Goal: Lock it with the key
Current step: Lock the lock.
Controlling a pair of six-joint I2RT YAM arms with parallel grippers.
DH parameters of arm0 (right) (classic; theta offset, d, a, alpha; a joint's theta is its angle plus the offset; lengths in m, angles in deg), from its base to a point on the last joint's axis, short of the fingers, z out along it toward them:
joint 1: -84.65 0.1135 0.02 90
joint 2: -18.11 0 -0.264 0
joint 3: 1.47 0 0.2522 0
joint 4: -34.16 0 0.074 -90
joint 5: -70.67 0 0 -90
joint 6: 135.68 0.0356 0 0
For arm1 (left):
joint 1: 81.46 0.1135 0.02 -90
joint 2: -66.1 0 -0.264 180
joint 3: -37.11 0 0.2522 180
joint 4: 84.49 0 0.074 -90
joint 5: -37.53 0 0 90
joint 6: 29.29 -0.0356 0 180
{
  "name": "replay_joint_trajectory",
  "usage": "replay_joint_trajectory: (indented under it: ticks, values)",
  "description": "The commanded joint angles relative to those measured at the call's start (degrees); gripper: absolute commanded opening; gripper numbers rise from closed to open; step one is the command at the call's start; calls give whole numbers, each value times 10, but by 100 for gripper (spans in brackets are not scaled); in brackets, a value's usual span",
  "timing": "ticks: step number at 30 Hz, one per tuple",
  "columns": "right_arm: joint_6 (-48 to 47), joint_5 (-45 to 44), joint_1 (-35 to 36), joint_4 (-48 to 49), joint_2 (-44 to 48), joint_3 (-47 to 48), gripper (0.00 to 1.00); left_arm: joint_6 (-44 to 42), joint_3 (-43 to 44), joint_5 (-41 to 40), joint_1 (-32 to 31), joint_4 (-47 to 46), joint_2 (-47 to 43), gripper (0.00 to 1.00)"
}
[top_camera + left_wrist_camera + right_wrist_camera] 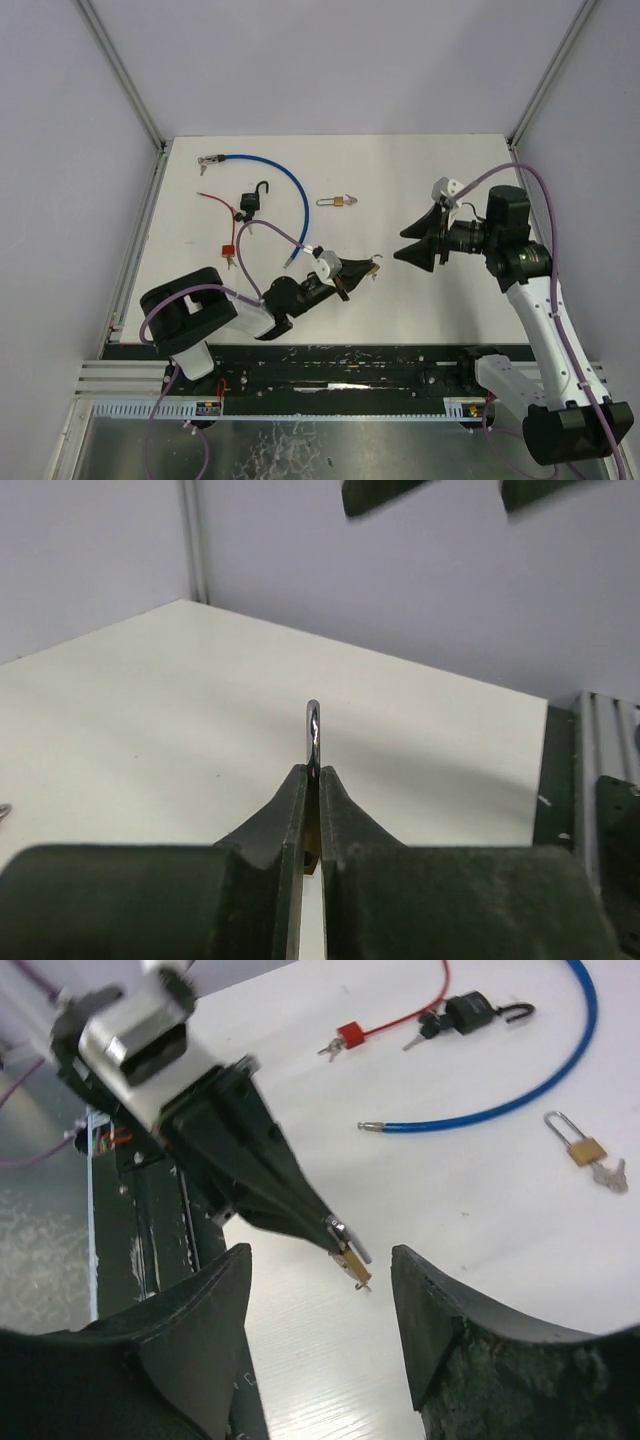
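Observation:
My left gripper (365, 268) is shut on a small brass padlock (374, 268) and holds it above the table. In the left wrist view the silver shackle (313, 730) sticks up from between the closed fingers (285, 815). In the right wrist view the padlock's brass body (350, 1260) juts from the left gripper's tip, with a small metal piece, maybe a key, at its lower end. My right gripper (415, 247) is open and empty, facing the padlock from the right, a short gap away. Its two fingers (200, 1310) frame the padlock.
A second brass padlock with keys (340, 201) lies mid-table, also in the right wrist view (585, 1150). A black padlock (253, 202), a blue cable (295, 195) and a red cable with a red lock (229, 250) lie at the back left.

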Motion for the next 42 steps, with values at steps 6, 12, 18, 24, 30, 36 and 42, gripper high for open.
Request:
replay_joint_trajectory:
  ticks: [6,12,18,24,30,36,42]
  values:
    - [259,-146,9,-57,-85,76,49,-36,41,-142,-21,-36,35,0]
    - [325,-216,46,-23,-90,84,50,-60,68,-214,-37,-11,43,0]
    - [354,-249,57,-12,-122,104,58,-76,94,-260,-44,-23,80,0]
    - [213,-288,77,-77,-151,183,56,-88,88,-221,-47,-22,77,0]
    - [-237,-144,87,-260,-148,254,80,-102,64,-87,-43,13,41,0]
    - [-511,-105,87,-305,-78,213,99,-99,71,24,-32,95,4,0]
    - [-639,-132,92,-443,-123,253,85,-110,81,56,-30,140,-17,0]
